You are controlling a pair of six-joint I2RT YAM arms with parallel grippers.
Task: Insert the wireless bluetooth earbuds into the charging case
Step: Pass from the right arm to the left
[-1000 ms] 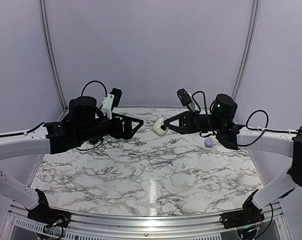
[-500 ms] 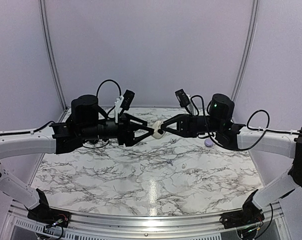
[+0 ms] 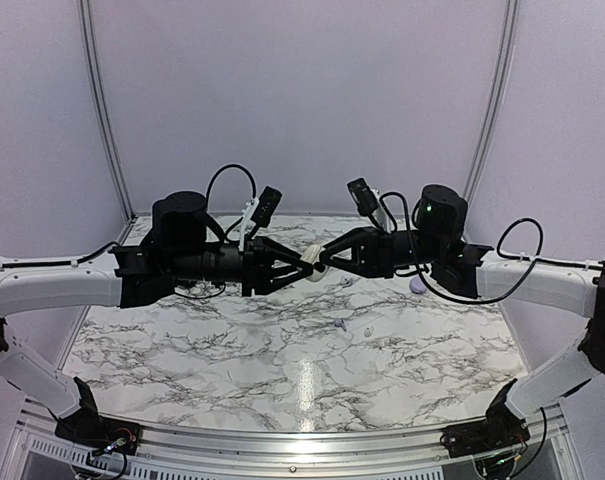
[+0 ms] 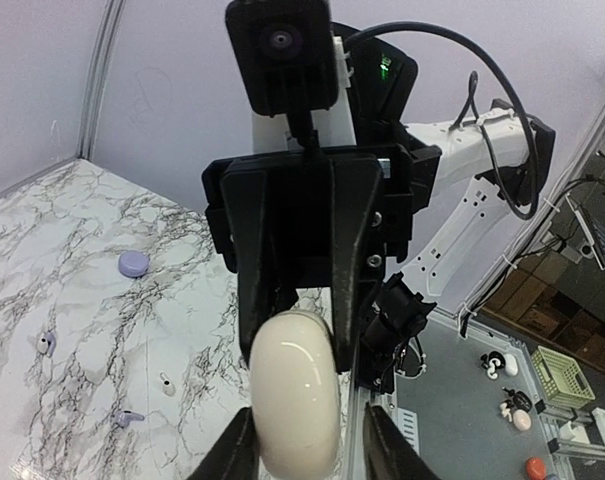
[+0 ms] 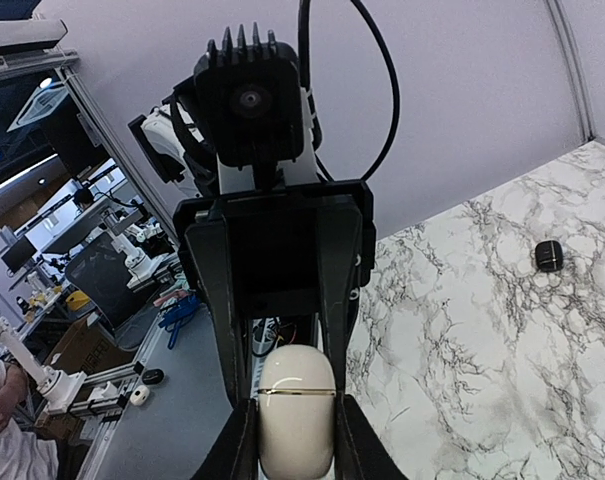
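Midair: right gripper [image 5: 295, 440] clamps case [image 4: 296, 395], left gripper [image 4: 307, 450] flanks.

The left arm [image 3: 52, 288] and the right arm [image 3: 547, 282] have white shells on the long links and black joints. Behind the left gripper [image 3: 304, 271] and the right gripper [image 3: 324, 262] the body is black: a round motor housing [image 3: 179, 212], then a tapered frame [image 4: 302, 220]. Above each gripper a square black camera [image 4: 282, 45] sits on a white bracket [image 4: 317, 118], with a looping black cable [image 3: 232, 175]. A green light [image 3: 429, 210] glows on the right housing.
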